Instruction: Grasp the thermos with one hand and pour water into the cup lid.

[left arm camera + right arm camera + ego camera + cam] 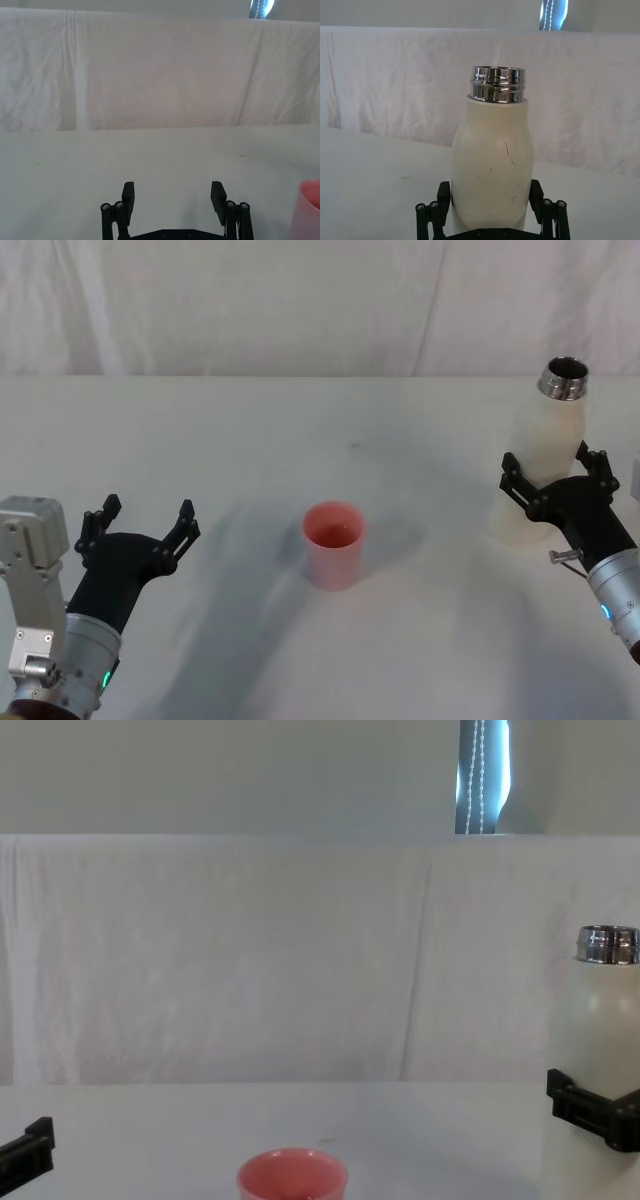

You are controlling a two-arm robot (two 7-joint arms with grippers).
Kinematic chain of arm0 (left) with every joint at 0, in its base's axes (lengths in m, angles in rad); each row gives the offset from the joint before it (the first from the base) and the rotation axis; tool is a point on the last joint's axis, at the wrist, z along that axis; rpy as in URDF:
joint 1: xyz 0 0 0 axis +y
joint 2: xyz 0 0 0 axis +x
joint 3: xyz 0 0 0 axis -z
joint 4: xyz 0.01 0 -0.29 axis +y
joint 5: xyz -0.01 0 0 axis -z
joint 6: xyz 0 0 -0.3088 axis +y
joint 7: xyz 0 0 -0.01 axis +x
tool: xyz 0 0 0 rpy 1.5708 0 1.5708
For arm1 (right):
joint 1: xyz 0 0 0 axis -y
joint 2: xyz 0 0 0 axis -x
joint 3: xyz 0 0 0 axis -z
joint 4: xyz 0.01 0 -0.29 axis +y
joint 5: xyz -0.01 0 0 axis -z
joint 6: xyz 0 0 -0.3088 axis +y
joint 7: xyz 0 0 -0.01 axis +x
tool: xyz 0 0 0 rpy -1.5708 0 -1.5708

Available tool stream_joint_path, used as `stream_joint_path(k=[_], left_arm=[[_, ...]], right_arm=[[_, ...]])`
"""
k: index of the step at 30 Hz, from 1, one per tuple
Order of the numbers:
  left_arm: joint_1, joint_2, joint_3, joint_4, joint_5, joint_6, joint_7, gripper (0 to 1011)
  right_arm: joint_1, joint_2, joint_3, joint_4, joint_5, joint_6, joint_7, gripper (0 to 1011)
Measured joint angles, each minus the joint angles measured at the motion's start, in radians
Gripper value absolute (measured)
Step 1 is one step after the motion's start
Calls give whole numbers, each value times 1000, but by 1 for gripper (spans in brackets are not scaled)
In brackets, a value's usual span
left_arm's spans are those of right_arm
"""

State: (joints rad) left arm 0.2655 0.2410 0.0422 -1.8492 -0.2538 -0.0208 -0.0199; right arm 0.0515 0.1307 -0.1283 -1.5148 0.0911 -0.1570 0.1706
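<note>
Two claws: my right claw (553,472) straddles the upright thermos (548,455) at far right. My left claw (141,519) sits wide open, near left. The cup lid (333,543) stands centre.

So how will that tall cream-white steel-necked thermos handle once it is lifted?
The tall cream-white steel-necked thermos is probably rigid. Its smooth rounded body may slip in the right tool, gripped low. Uncapped, it could spill if tilted early.

Thermos (492,165) matt cream, glossy steel neck.
</note>
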Motion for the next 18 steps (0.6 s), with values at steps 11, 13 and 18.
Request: stream_joint_path(k=[11,13,18], left_arm=[[0,0,0,0,0,0,0,1001],[0,0,0,0,0,0,0,1001],[0,0,0,0,0,0,0,1001]], right_arm=[[-18,7,0,-16,8,7,6,1001],[-21,7,0,-18,9,7,6,1002],[-36,8,-1,-27,11,9,7,1001]])
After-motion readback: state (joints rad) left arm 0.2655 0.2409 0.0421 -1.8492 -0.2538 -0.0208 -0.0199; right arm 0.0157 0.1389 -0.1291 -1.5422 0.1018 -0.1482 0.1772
